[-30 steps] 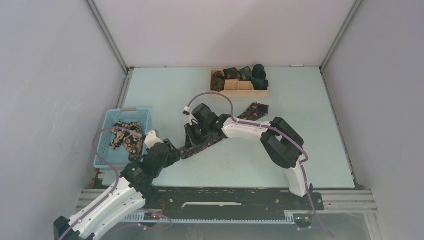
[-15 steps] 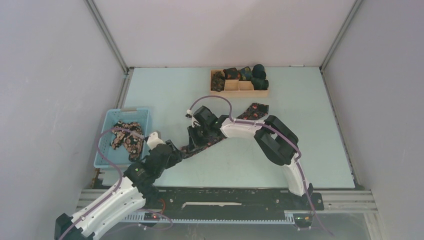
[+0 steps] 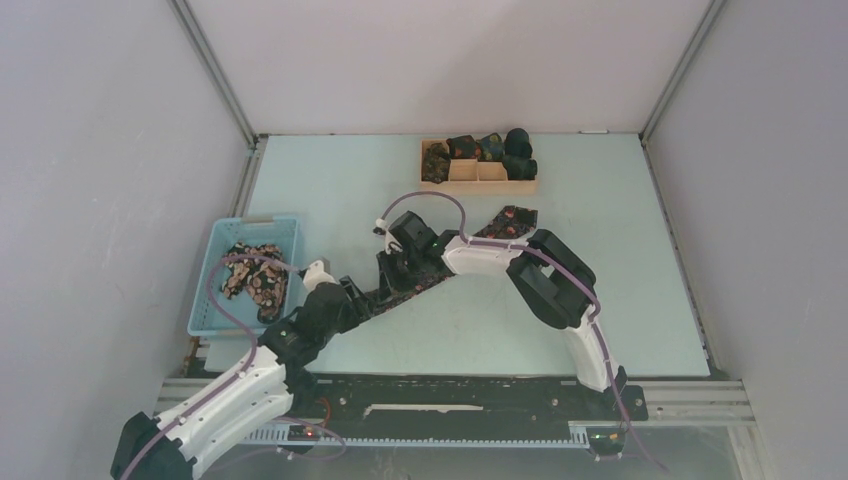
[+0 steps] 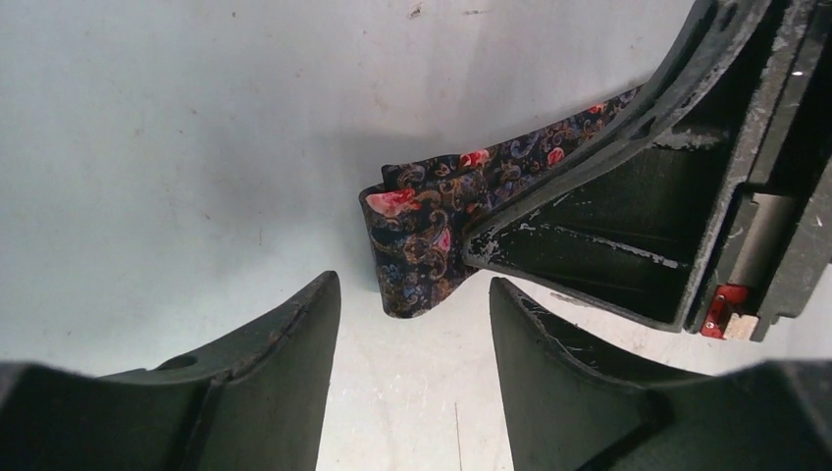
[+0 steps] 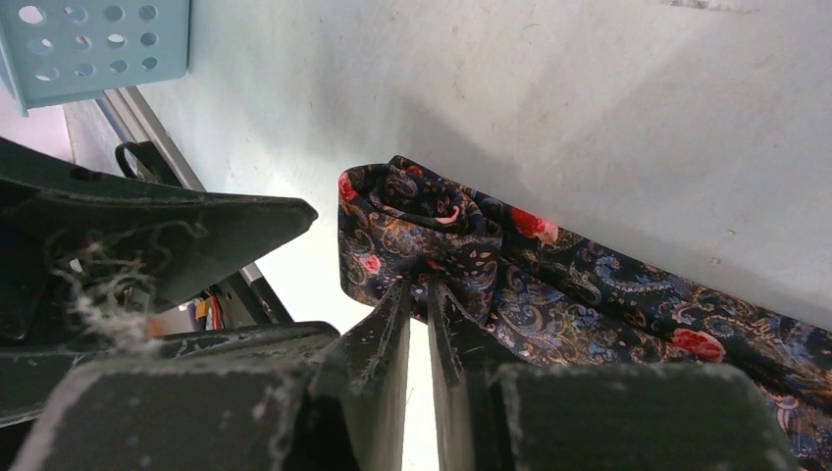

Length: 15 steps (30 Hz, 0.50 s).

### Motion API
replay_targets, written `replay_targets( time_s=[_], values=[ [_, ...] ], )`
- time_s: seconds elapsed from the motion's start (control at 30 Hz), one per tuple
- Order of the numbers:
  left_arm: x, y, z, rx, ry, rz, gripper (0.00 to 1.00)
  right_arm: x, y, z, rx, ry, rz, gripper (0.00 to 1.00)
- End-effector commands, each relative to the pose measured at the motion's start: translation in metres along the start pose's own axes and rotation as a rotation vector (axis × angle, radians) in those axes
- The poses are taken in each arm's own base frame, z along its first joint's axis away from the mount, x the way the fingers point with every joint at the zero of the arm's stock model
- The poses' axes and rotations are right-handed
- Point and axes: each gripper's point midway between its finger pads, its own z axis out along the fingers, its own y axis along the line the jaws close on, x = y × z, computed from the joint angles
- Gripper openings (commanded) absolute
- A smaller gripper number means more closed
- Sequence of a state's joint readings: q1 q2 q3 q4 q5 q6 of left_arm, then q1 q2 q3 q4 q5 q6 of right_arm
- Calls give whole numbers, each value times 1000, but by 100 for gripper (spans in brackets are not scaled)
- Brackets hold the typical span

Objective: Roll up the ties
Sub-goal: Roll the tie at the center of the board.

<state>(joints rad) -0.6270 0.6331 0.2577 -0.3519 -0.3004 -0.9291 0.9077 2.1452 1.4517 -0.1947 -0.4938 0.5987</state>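
A basket (image 3: 258, 222) is holding loose ties (image 3: 255, 280). The left jaws are gaping empty before the curled end of the tie (image 4: 422, 245) lying on the tabletop (image 3: 330, 190), the right jaws pinching that end. A tray (image 3: 478, 172) is holding rolled ties (image 3: 518, 150).

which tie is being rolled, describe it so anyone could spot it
On the pale table, between the blue basket at left and the wooden tray at the back, one tie lies stretched diagonally across the middle. The right pincer pinches its near, curled end. The basket's ties are crumpled, the tray's rolled; this one lies long.
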Motion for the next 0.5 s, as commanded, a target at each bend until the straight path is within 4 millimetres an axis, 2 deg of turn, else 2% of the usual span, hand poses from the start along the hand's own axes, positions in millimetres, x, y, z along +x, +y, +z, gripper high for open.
replay_targets(
  time_s=[0.0, 0.47],
  values=[
    [-4, -9, 9, 68, -7, -16, 62, 6, -18, 10, 29, 9, 12, 16],
    [3, -4, 25, 114, 16, -66, 59, 11, -26, 12, 34, 18, 28, 15]
  ],
)
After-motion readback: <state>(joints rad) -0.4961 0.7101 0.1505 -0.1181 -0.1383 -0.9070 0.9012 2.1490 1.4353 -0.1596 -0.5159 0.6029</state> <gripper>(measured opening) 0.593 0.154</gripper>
